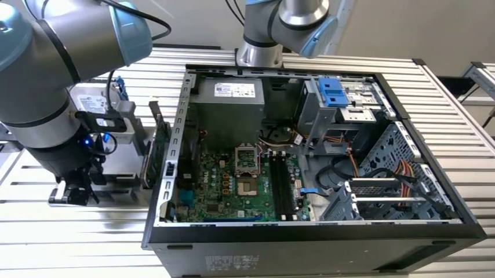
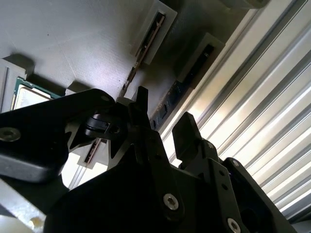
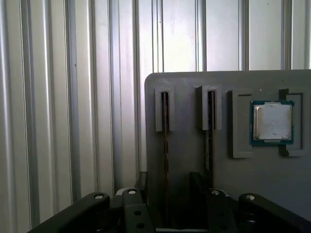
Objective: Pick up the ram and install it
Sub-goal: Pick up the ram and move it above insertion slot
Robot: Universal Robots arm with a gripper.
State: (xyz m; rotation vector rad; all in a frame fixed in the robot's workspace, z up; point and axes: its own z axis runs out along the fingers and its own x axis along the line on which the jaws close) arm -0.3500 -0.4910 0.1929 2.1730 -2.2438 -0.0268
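Two ram sticks stand on edge in slots of a grey holder plate. One ram stick runs between my two dark fingertips, and the other ram stick stands beside it. My gripper is open, with one finger on each side of the first stick. In the second wrist view the gripper straddles that same ram stick; I cannot tell whether the fingers touch it. In the exterior view the gripper hangs low over the holder, to the left of the open computer case.
A square silver processor chip lies in the holder beside the sticks. A green card stands upright between holder and case. The motherboard's memory slots lie inside the case. A ribbed metal table surrounds everything.
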